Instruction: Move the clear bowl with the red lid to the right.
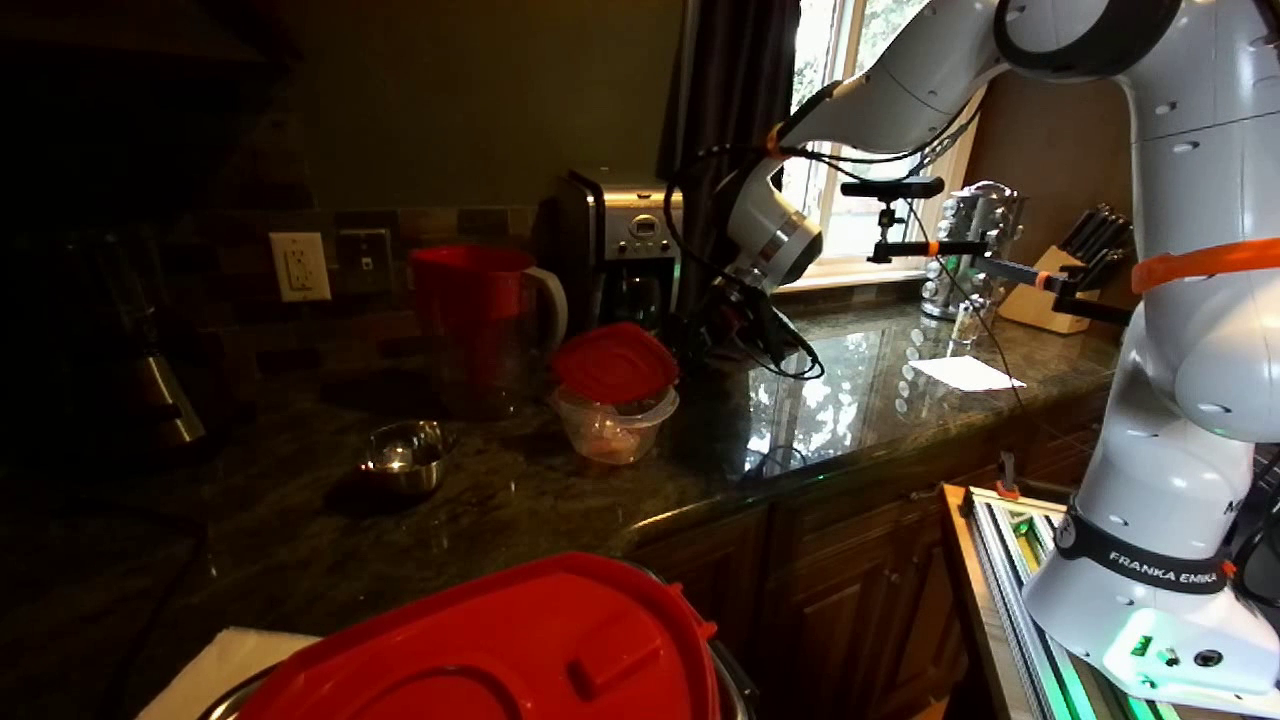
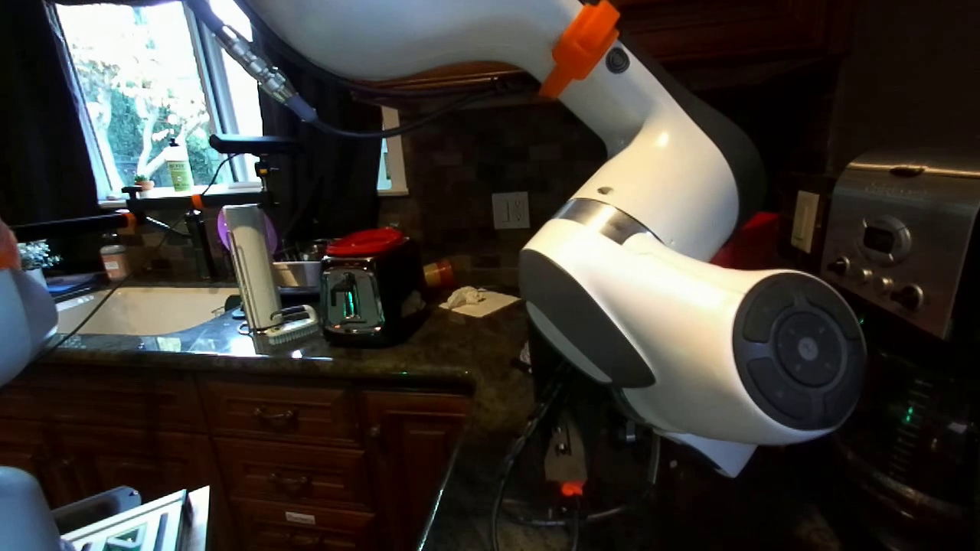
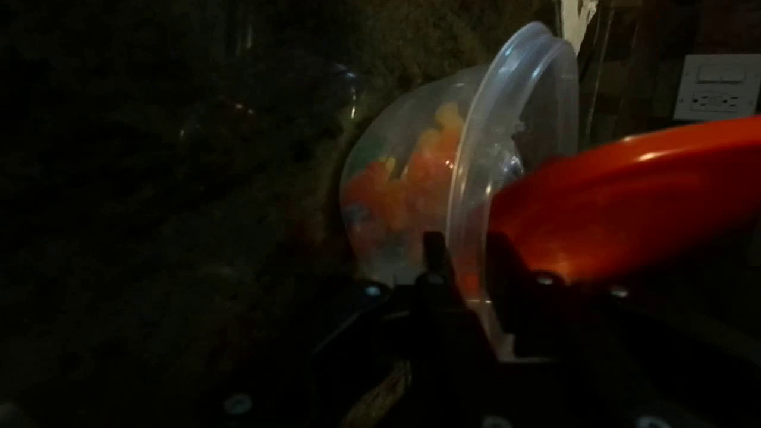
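The clear bowl stands upright at the counter's middle in an exterior view. Its red lid sits tilted on top, partly lifted off the rim. In the wrist view the picture is turned sideways; the bowl holds orange and yellow pieces, and the lid slants away from the rim. My gripper has one finger on each side of the rim, close against it, between bowl wall and lid. In an exterior view the gripper is dark and partly hidden beside the bowl. The bowl is not lifted.
A tall red pitcher and a coffee maker stand behind the bowl. A small metal bowl is beside it. A large red domed lid is in front. A toaster and white paper lie farther along the counter.
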`<control>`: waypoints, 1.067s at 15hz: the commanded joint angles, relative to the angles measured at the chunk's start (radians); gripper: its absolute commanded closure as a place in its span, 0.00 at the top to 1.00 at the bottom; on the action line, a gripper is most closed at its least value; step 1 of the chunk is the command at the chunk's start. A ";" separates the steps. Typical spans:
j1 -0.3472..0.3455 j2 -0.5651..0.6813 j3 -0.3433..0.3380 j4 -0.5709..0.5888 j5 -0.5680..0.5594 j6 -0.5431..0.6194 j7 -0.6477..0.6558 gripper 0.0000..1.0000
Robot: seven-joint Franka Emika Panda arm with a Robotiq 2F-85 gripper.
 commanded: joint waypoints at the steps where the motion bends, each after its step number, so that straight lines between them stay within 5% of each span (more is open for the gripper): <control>1: -0.019 0.013 0.011 0.013 0.003 -0.019 0.004 0.00; 8: -0.022 -0.002 0.009 0.008 0.002 -0.023 -0.007 0.04; 16: -0.083 -0.122 -0.025 -0.089 0.011 -0.195 -0.066 0.04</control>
